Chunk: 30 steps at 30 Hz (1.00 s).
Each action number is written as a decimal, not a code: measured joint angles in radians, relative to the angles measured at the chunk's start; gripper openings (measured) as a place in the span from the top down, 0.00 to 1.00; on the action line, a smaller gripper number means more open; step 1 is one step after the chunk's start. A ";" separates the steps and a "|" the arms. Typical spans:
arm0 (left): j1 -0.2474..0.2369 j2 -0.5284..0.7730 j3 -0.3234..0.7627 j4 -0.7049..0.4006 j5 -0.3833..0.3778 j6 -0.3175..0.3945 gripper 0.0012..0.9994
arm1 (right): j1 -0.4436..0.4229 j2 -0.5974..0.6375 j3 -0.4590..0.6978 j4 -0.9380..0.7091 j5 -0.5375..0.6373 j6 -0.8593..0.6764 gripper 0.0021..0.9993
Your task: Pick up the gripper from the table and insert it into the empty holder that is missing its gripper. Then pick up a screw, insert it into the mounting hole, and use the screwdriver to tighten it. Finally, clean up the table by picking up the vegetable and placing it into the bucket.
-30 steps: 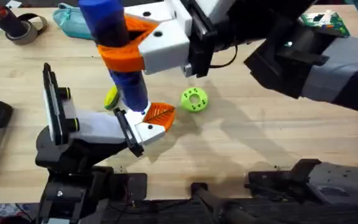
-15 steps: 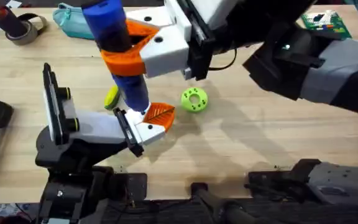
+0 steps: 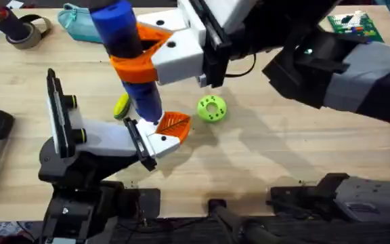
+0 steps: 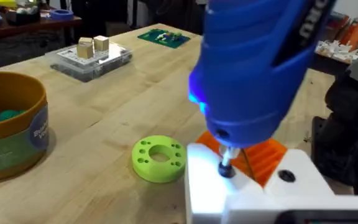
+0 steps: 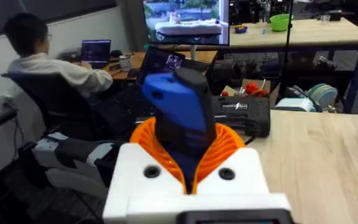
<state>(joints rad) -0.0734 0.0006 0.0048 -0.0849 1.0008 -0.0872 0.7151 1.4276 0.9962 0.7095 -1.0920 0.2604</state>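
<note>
One screwdriver (image 3: 128,57) is standing nearly upright over the near-left part of the table (image 3: 263,163), its blue body leaning slightly away from the camera at the top. The right gripper (image 3: 141,51) is clamping it between two ribbed orange jaws joined to a white block, so that claw is holding the screwdriver around its middle. In the left wrist view the screwdriver's (image 4: 253,68) narrow metal tip is pressing down onto the white end of the holder (image 4: 247,193), with a blue glow showing on the tool's underside.

One holder (image 3: 107,139) is part of the left arm's own claw, with two yellow-green knobs showing against the upright black plate. One ribbed orange gripper (image 3: 175,124) is sitting in the holder's outer end, just beside the screwdriver's tip.

One green ring-shaped part (image 3: 211,108) with small holes is lying on the table just right of the orange piece, apart from it. One yellow object (image 3: 120,106) is lying behind the holder, partly hidden by the screwdriver. One bucket (image 4: 8,124) is standing on the table in the left wrist view, well apart from the ring, with colourful bits inside.

The left arm's own claw cannot be told as wide or narrow.
</note>
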 joint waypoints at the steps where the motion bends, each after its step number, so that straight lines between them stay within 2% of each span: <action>1: 0.000 0.000 0.000 0.000 0.000 0.000 0.99 | 0.000 0.001 0.000 0.000 0.000 0.000 0.97; 30: 0.000 0.000 0.000 -0.001 0.000 0.000 0.99 | -0.001 0.001 0.000 -0.022 -0.001 0.005 0.97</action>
<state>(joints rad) -0.0734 0.0006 0.0048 -0.0856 1.0012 -0.0872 0.7139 1.4288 0.9958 0.6876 -1.0927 0.2649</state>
